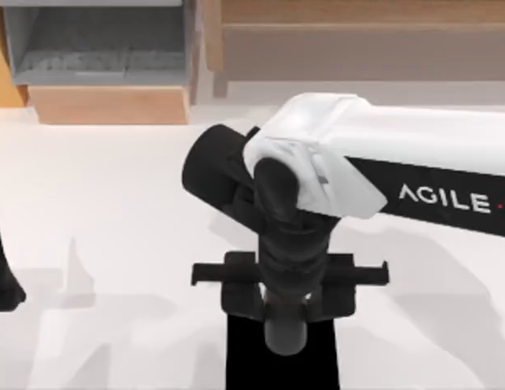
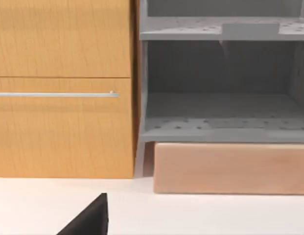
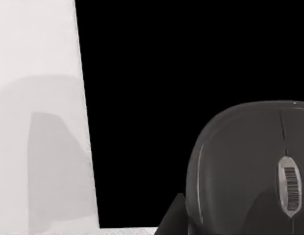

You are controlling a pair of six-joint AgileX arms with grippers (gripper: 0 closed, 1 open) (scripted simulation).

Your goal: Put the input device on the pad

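Note:
The input device [image 1: 285, 333] is a small dark rounded mouse. It sits under my right gripper [image 1: 286, 305], over the far end of the pad [image 1: 244, 357], a flat black rectangle at the table's front centre. In the right wrist view the input device [image 3: 249, 171] looms close, with the pad [image 3: 166, 88] behind it. One dark fingertip [image 3: 172, 218] lies against its side. The jaws stand on either side of the device, shut on it. Whether it rests on the pad or hangs just above it, I cannot tell. My left arm [image 1: 2, 280] is parked at the table's left edge.
The white table [image 1: 114, 244] stretches to both sides of the pad. Behind it stand a wooden cabinet [image 2: 63, 88], a grey open shelf unit [image 2: 220, 98] and a pale wooden block [image 2: 230, 169]. My right arm's white link [image 1: 415, 171] spans the table's right half.

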